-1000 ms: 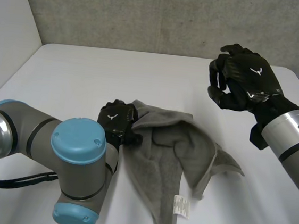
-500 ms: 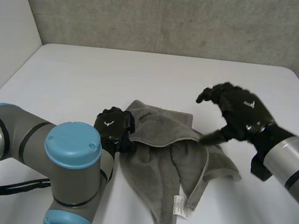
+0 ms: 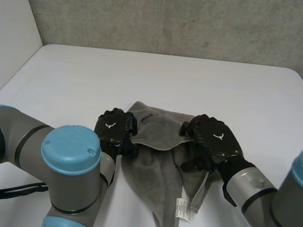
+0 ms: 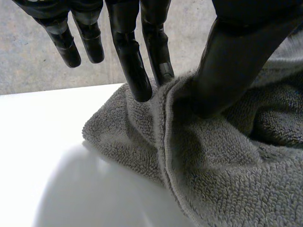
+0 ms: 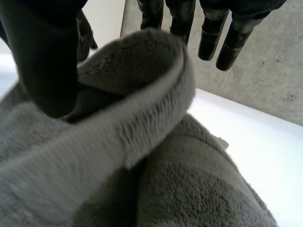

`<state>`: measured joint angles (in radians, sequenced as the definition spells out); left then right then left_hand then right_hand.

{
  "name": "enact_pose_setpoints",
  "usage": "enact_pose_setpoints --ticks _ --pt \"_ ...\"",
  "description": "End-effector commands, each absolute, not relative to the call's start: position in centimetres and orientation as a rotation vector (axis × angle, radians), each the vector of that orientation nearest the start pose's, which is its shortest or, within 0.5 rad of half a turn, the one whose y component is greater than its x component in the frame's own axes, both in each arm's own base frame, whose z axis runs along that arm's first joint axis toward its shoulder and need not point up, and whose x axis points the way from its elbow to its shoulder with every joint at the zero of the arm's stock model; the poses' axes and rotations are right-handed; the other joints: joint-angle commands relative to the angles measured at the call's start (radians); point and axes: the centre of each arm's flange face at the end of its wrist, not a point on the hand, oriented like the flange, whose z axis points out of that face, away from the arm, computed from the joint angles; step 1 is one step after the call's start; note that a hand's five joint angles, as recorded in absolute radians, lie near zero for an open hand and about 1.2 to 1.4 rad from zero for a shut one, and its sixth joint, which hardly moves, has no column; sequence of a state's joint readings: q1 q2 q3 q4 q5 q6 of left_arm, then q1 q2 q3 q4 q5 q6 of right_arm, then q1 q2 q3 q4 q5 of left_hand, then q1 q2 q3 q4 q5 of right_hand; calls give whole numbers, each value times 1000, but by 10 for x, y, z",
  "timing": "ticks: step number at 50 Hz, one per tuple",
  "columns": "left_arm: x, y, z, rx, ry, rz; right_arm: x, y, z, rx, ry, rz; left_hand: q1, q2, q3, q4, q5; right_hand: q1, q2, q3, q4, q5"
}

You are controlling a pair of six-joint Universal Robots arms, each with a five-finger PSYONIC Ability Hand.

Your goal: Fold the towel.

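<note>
A grey towel (image 3: 156,195) lies crumpled on the white table (image 3: 144,80), a white label (image 3: 183,209) showing near its front end. My left hand (image 3: 116,129) is at the towel's left edge. There the towel (image 4: 213,165) has its hem pinched between the thumb (image 4: 236,56) and two straight fingers (image 4: 137,80). My right hand (image 3: 213,140) rests on the towel's middle right. Its fingers (image 5: 222,38) are straight, and a thick raised fold of the towel (image 5: 142,94) stands between them and the thumb (image 5: 42,56).
The table's far edge meets a grey concrete wall (image 3: 177,18). Bare white tabletop shows beyond the towel. My two grey arms with light-blue caps (image 3: 72,146) fill the near corners.
My right hand has come down from high at the right onto the towel and its fingers have opened. My left hand has stayed at the left edge, and the towel has hardly moved.
</note>
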<state>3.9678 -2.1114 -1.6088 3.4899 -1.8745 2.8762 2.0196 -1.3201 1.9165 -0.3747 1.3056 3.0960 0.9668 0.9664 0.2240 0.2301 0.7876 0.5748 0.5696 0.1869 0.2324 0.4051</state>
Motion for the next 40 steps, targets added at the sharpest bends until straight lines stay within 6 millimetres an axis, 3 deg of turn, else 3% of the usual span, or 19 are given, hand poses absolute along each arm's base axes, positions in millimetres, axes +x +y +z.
enact_pose_setpoints --ticks 1,2,7,8,9,11,12,14,22,29,30,31,32,37,40 --pt "-328 -198 141 347 2793 -2140 280 -225 160 -803 2008 -1678 -5 -4 -49 -56 0 596 602 -12 -58 592" --pt "-328 -197 141 350 2794 -2137 282 -230 166 -804 1978 -1703 -5 -4 -49 -56 0 819 824 -12 -58 814" --pt "-327 -194 135 361 2802 -2115 288 -242 195 -774 1896 -1796 -46 -45 -49 -56 -41 821 827 -12 -58 817" --pt "-327 -194 134 358 2800 -2115 289 -241 210 -760 1850 -1837 -72 -71 -49 -56 -67 821 827 -12 -58 817" --pt "-327 -194 134 358 2800 -2115 289 -241 211 -760 1849 -1837 -72 -72 -49 -56 -68 821 827 -12 -58 817" --pt "-327 -194 133 357 2799 -2112 289 -233 242 -727 1752 -1897 -101 -101 -49 -56 -97 821 827 -12 -58 817" --pt "-327 -194 133 357 2799 -2112 288 -233 242 -727 1752 -1897 -101 -101 -49 -56 -97 821 827 -12 -58 817" --pt "-328 -194 133 355 2798 -2112 284 -228 262 -670 1699 -1916 -110 -110 -49 -56 -106 821 827 -12 -58 817" --pt "-333 -204 129 325 2770 -2178 270 -209 297 -598 1634 -1853 -119 -119 -49 -56 -115 821 827 -12 -58 817" --pt "-327 -222 123 263 2754 -2159 254 -209 302 -597 1654 -1850 -34 -34 -49 -56 -29 821 827 -12 -58 817" --pt "-325 -224 123 262 2759 -2157 253 -209 299 -598 1665 -1841 216 216 -49 -56 221 821 827 -12 -58 817" --pt "-325 -224 123 262 2759 -2157 252 -208 296 -603 1673 -1828 218 219 -49 -56 223 821 827 -12 -58 817" --pt "-324 -226 124 252 2757 -2159 252 -208 296 -603 1673 -1828 427 428 -49 -56 432 821 827 -12 -58 817" --pt "-326 -221 131 310 2793 -2179 249 -210 287 -606 1704 -1813 430 430 -49 -56 434 821 827 -12 -58 817" --pt "-328 -211 142 435 2854 -2205 248 -213 285 -630 1710 -1809 430 430 -49 -56 434 821 827 -12 -58 817"
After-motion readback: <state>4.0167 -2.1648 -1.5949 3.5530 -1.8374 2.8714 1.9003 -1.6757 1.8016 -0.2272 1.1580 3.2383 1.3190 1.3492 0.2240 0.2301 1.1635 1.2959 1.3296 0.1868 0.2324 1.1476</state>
